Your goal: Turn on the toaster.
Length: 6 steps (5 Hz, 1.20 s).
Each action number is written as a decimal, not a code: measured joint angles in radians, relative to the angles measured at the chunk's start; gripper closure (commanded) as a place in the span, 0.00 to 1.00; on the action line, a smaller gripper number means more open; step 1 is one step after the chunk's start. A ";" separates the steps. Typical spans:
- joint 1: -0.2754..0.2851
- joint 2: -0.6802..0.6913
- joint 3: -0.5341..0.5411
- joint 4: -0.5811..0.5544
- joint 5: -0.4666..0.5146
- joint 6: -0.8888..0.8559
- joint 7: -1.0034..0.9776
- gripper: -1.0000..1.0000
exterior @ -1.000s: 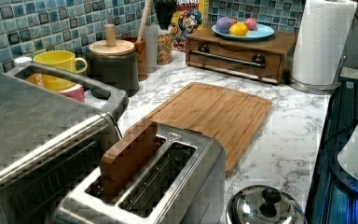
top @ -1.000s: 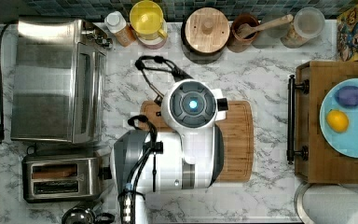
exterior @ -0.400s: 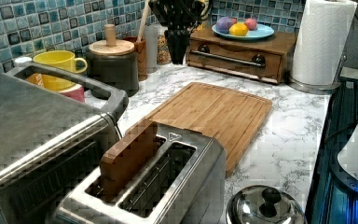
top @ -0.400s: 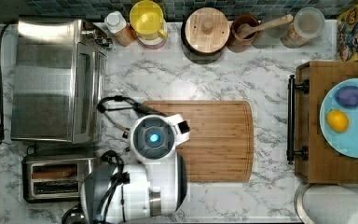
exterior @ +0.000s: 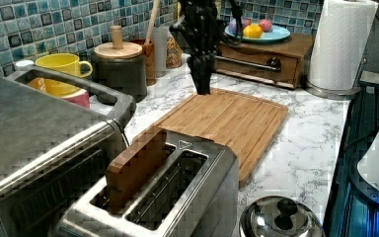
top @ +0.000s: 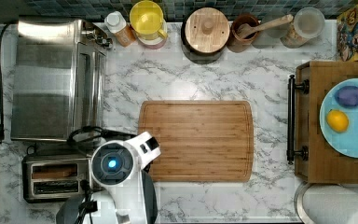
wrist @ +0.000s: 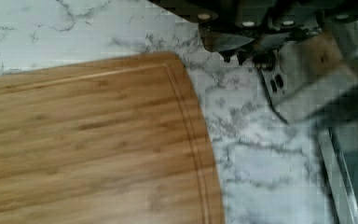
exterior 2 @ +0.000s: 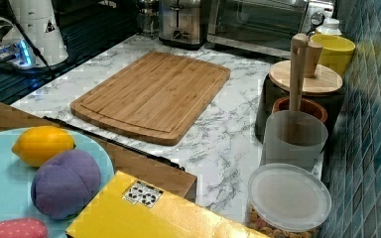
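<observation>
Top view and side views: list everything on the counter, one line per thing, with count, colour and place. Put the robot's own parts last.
toaster: one, steel, the top view's lower left; a brown slice stands in one slot.
toaster oven: one, silver, just above the toaster in the top view.
cutting board: one, wooden, centre of the marble counter.
yellow mug: one, back row by the tiles.
wooden-lidded canister: one, dark, right of the mug in the top view.
blue plate: one, on the wooden box at the top view's right, holding a lemon.
paper towel roll: one, white, the left view's right.
gripper: black, hanging over the board's far edge in the left view.
</observation>
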 measured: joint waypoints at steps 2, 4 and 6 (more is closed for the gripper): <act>0.068 -0.049 0.015 -0.078 0.062 0.105 -0.021 1.00; 0.104 -0.051 0.017 -0.111 0.111 0.183 -0.110 1.00; 0.120 -0.036 -0.006 -0.111 0.116 0.199 -0.115 1.00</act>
